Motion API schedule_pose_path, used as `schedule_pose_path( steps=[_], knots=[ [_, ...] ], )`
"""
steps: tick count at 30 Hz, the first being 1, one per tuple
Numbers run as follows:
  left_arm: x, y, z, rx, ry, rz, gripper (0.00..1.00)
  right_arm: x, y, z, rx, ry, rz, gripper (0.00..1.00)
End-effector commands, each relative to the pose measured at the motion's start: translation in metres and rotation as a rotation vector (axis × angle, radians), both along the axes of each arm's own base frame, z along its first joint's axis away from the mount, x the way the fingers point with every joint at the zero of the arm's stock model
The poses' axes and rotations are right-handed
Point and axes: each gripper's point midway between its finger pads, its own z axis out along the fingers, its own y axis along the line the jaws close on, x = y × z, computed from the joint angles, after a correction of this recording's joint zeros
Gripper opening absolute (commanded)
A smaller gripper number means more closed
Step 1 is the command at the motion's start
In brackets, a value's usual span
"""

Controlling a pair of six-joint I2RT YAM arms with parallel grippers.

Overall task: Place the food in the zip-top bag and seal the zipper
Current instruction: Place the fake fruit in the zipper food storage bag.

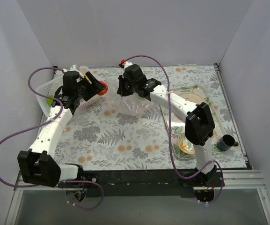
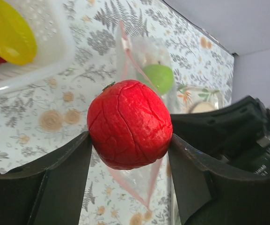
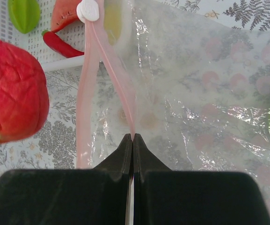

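Note:
My left gripper [image 2: 129, 139] is shut on a red apple [image 2: 129, 123], its fingers pressed against the apple's two sides. In the top view this apple [image 1: 102, 87] hangs just left of the zip-top bag [image 1: 134, 104], at the bag's mouth. My right gripper [image 3: 133, 137] is shut on one lip of the pink zipper [image 3: 117, 70] and holds the clear bag [image 3: 200, 89] up. The other lip hangs apart, so the mouth stands open. A green apple [image 2: 159, 77] lies inside the bag. The red apple [image 3: 10, 91] shows at the left of the right wrist view.
A white slotted basket [image 1: 47, 92] stands at the back left, with a yellow lemon [image 2: 8, 30] and other toy food in it. At the right a tray [image 1: 209, 96] carries patterned plates and a dark cup [image 1: 225, 142]. Grey walls close in three sides.

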Motion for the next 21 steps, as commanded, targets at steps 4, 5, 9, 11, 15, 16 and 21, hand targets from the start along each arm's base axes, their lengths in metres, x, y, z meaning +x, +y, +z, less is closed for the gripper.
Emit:
schedule_pose_path(
  steps=[4, 5, 9, 11, 15, 16, 21],
  knots=[
    [-0.015, -0.054, -0.006, -0.097, 0.023, -0.144, 0.18, 0.015, -0.001, 0.028, 0.03, -0.046, -0.058, 0.01],
    [-0.015, -0.058, -0.012, -0.1, 0.035, -0.148, 0.18, 0.015, -0.001, 0.03, 0.033, -0.048, -0.059, 0.01],
    [-0.015, -0.068, -0.025, -0.111, 0.05, -0.166, 0.25, 0.014, -0.002, 0.038, 0.044, -0.051, -0.064, 0.01],
    [-0.015, -0.071, -0.027, -0.109, 0.055, -0.175, 0.4, 0.013, -0.003, 0.039, 0.045, -0.048, -0.065, 0.01],
    [-0.014, -0.072, -0.026, -0.107, 0.044, -0.18, 0.62, 0.013, -0.003, 0.042, 0.049, -0.051, -0.064, 0.01],
    [-0.013, -0.073, -0.025, -0.105, 0.042, -0.183, 0.65, 0.013, -0.003, 0.042, 0.049, -0.05, -0.065, 0.01],
    [-0.011, -0.073, -0.023, -0.095, 0.034, -0.192, 0.78, 0.013, -0.004, 0.047, 0.048, -0.063, -0.065, 0.01]
  ],
)
